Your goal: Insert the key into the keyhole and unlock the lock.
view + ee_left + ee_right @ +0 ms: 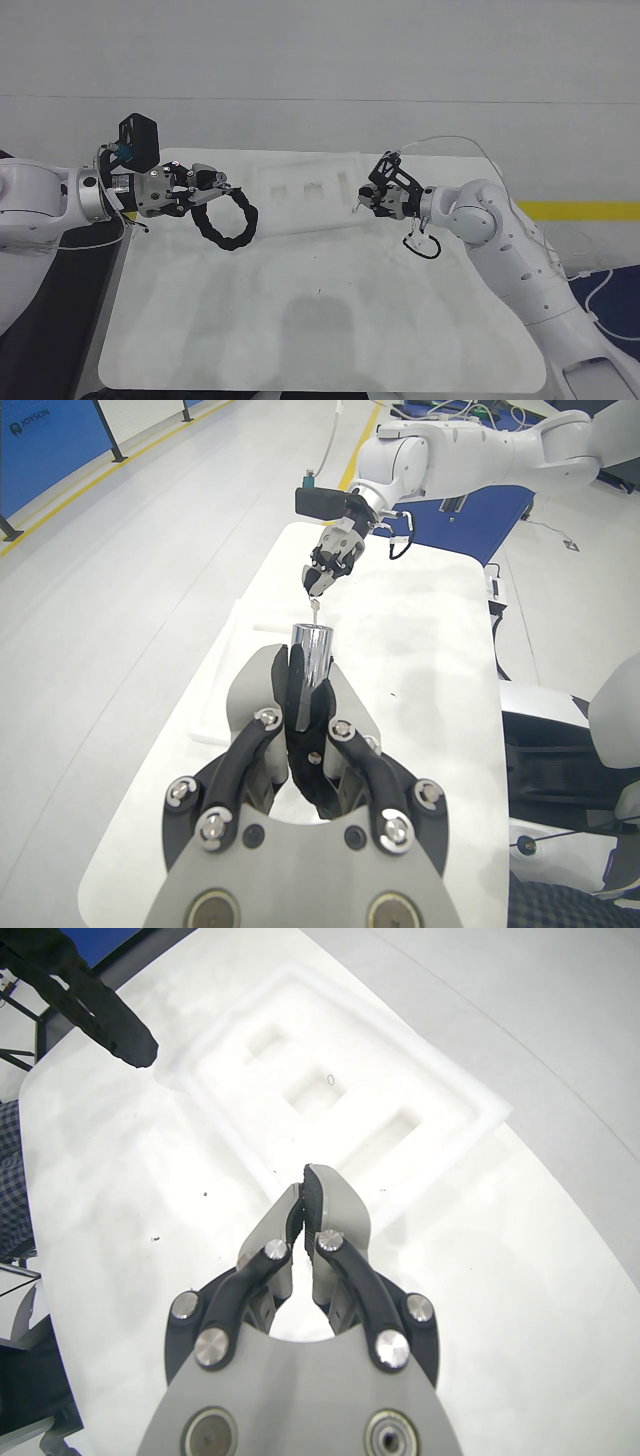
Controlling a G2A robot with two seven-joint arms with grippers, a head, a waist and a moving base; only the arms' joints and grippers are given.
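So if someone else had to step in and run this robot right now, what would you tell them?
Left hand: shut on the lock, gripping its chrome barrel above the table. The black cable loop hangs from it.
Right hand: shut on the key, which dangles from its tips by the edge of the white foam tray.
Done: lock and key are both picked up, and the barrel's end points toward the key.
Left: the top view shows the two hands well apart. Bring the key to the barrel's end, insert it, then turn to unlock.
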